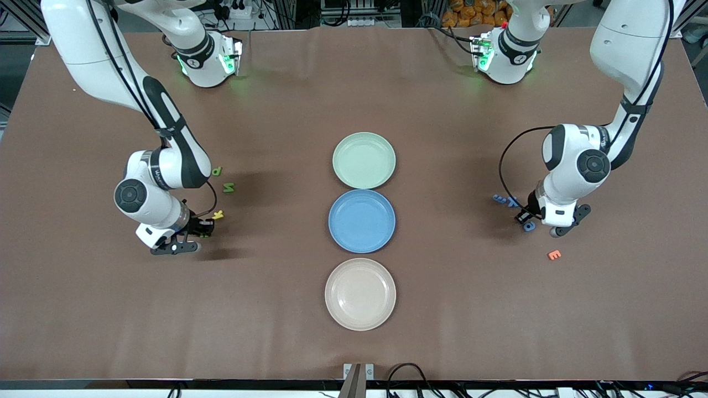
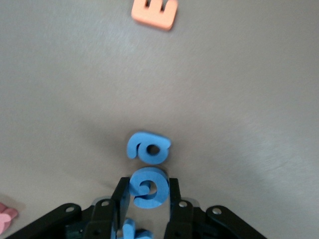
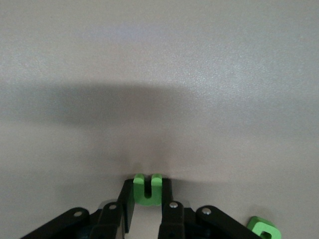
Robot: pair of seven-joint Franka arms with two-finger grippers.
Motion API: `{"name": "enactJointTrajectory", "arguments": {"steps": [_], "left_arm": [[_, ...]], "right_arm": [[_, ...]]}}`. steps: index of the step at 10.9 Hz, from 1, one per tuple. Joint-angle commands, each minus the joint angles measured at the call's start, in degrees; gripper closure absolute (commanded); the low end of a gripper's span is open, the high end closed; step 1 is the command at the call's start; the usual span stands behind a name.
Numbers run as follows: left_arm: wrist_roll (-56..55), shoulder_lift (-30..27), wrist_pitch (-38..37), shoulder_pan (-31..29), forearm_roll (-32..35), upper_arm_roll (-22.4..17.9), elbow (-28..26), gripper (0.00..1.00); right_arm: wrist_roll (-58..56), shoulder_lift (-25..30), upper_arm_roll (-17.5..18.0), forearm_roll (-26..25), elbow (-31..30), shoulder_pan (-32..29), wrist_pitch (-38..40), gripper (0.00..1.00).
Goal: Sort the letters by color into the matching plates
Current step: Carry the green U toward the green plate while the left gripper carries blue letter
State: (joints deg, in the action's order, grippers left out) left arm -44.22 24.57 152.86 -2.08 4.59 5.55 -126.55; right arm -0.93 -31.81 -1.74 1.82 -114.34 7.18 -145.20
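Three plates lie in a row mid-table: a pale green plate [image 1: 364, 160], a blue plate [image 1: 362, 220] and a beige plate [image 1: 360, 293] nearest the front camera. My left gripper [image 2: 148, 185] [image 1: 524, 217] is down at the table toward the left arm's end, shut on a blue letter [image 2: 148, 188]. A second blue letter [image 2: 148, 148] lies just ahead of its fingertips. My right gripper [image 3: 148, 191] [image 1: 200, 228] is low at the right arm's end, shut on a green letter [image 3: 148, 189].
An orange E [image 1: 553, 255] [image 2: 155, 10] lies nearer the front camera than the left gripper, and more blue letters [image 1: 503, 199] lie beside it. Two green letters [image 1: 217, 171] [image 1: 228, 187] and a yellow letter [image 1: 218, 214] lie by the right gripper. A pink piece [image 2: 5, 216] shows in the left wrist view.
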Motion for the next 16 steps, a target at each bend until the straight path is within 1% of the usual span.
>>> {"name": "enactJointTrajectory", "arguments": {"steps": [1, 5, 6, 7, 9, 11, 12, 14, 16], "left_arm": [[-4.2, -1.6, -4.9, 0.2, 1.7, 1.4, 4.0, 1.00], [-9.6, -1.6, -19.2, 0.3, 1.7, 5.9, 15.0, 1.00], [-10.9, -1.5, -22.2, 0.4, 1.6, 6.8, 17.5, 1.00], [-13.1, -1.4, -24.0, 0.4, 1.4, 8.2, 19.5, 1.00], [-16.9, -1.2, -25.7, 1.5, 1.4, 10.4, 21.2, 1.00], [-19.7, -1.2, -25.7, 4.4, 1.1, 10.4, 22.4, 1.00], [-21.5, -1.0, -25.7, 5.8, 0.9, 10.5, 23.6, 1.00], [-25.7, -0.1, -25.7, 8.1, -0.6, 10.5, 27.1, 1.00], [-26.8, 1.2, -25.7, 10.2, -2.5, 10.5, 28.9, 1.00]], "right_arm": [[-0.2, 0.2, 0.3, 0.7, 1.4, -0.3, 0.8, 1.00], [-0.2, 3.2, 1.0, 0.6, 1.4, 0.3, 3.5, 1.00], [-0.2, 3.6, 1.9, 0.6, 1.6, 0.9, 4.7, 1.00], [-0.4, 3.9, 2.3, 0.6, 3.4, 1.8, 7.5, 1.00], [1.7, 3.9, 4.3, 0.7, 8.8, 4.2, 16.0, 1.00], [3.0, 3.7, 7.1, 0.7, 9.5, 5.6, 16.3, 1.00], [4.1, 3.5, 7.6, 0.7, 9.5, 7.2, 16.0, 1.00], [8.4, 3.1, 11.2, 0.7, 9.7, 8.6, 15.9, 1.00], [13.5, 3.1, 14.6, 0.7, 9.7, 9.2, 16.0, 1.00]]}}
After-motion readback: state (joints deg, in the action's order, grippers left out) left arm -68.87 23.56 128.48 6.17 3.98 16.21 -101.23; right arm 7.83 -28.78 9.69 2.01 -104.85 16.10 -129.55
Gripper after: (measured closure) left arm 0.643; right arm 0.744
